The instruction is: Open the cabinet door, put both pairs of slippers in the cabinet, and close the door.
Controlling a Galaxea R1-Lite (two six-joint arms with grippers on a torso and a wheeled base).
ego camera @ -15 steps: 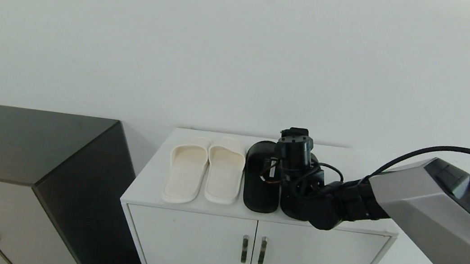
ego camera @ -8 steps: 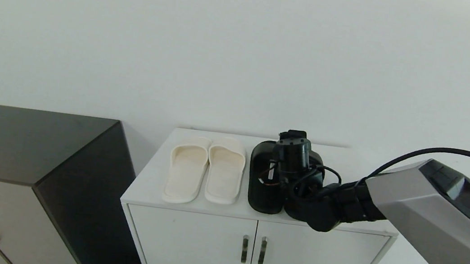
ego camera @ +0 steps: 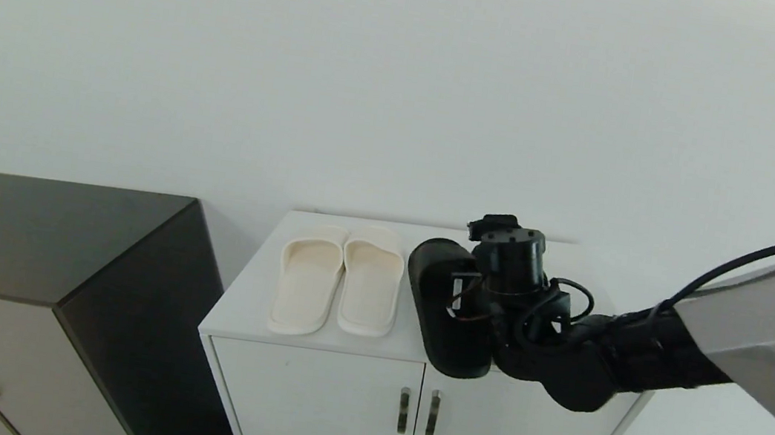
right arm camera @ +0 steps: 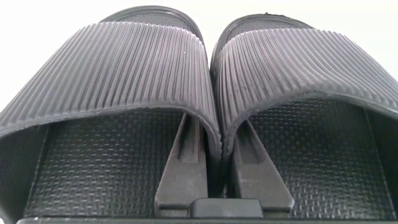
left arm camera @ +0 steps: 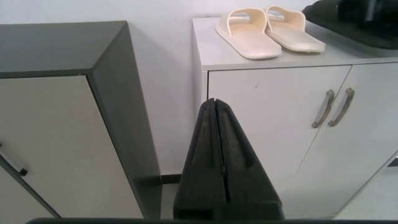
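Note:
The pair of black slippers [ego camera: 449,308] hangs tilted over the front edge of the white cabinet [ego camera: 249,300], heel end past the edge. My right gripper [right arm camera: 214,146] is shut on the black slippers [right arm camera: 137,81], one finger inside each shoe, pinching their two inner walls together. The pair of cream slippers [ego camera: 339,282] lies side by side on the left of the cabinet top, also seen as cream slippers [left arm camera: 270,30]. Both cabinet doors are closed, handles [ego camera: 417,411] meeting at the middle. My left gripper [left arm camera: 219,124] is shut and empty, low in front of the cabinet's left side.
A dark-topped cabinet [ego camera: 41,232] stands close to the left of the white one, with a narrow gap between them. A white wall is behind. Floor shows to the right of the white cabinet.
My right arm has drawn back toward the cabinet's front edge, carrying the black slippers; they have lifted, tilted and now overhang the edge. The cream slippers have not moved.

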